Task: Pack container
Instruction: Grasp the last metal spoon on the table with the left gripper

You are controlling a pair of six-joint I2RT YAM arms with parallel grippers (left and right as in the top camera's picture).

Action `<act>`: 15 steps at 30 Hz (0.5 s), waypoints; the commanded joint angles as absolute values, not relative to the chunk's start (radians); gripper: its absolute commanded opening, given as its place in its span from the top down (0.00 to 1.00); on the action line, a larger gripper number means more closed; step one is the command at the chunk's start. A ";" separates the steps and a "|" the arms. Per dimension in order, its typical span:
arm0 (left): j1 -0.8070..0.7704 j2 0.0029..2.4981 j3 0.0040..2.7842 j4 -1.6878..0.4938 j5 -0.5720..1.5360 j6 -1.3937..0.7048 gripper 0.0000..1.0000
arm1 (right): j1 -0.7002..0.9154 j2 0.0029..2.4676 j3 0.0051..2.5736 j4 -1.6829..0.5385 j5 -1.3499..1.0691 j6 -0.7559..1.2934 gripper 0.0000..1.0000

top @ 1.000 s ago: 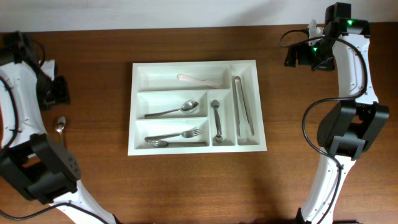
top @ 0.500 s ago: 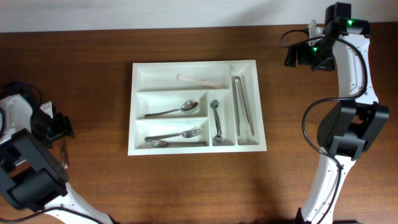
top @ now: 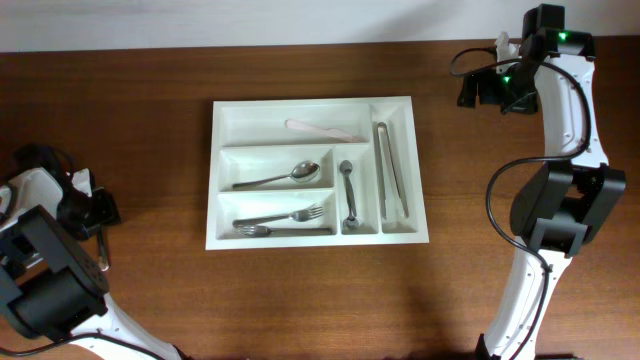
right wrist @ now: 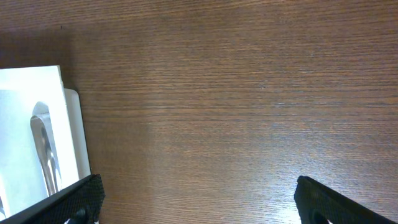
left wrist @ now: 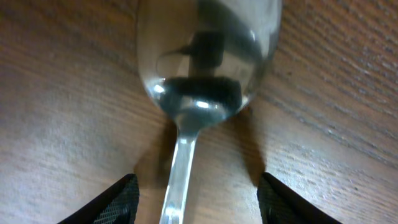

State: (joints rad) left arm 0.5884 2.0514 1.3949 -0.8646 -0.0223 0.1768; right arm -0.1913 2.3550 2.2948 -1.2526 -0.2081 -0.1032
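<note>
Left fingers [left wrist: 121, 200] stand wide apart, holding nothing, straddling the handle of a spoon [left wrist: 205, 68] lying flat on the tabletop [left wrist: 56, 93]. Best to settle lower and close squarely; the thin handle could slip. Well apart from them sits the container [top: 250, 125], white, five compartments, holding cutlery. Right fingers [right wrist: 84, 193] gape, empty.

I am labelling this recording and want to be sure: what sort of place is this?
Probably a robot test bench rather than a home kitchen. A wooden table carries a white cutlery tray holding utensils, and two cabled robot arms, the left arm and the right arm, stand at its sides.
</note>
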 commanded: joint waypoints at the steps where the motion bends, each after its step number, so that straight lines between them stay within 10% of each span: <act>1: 0.585 2.036 1.375 -0.825 -0.026 0.241 0.38 | -0.197 2.307 2.319 -1.253 -0.210 -0.096 0.01; 15: 0.585 2.036 1.375 -0.778 -0.045 0.290 0.84 | -0.197 2.307 2.319 -1.253 -0.210 -0.096 0.01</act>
State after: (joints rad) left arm 0.5884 2.0514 1.3853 -0.7803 -0.0353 0.2710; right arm -0.1913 2.3550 2.2948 -1.2530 -0.2081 -0.1036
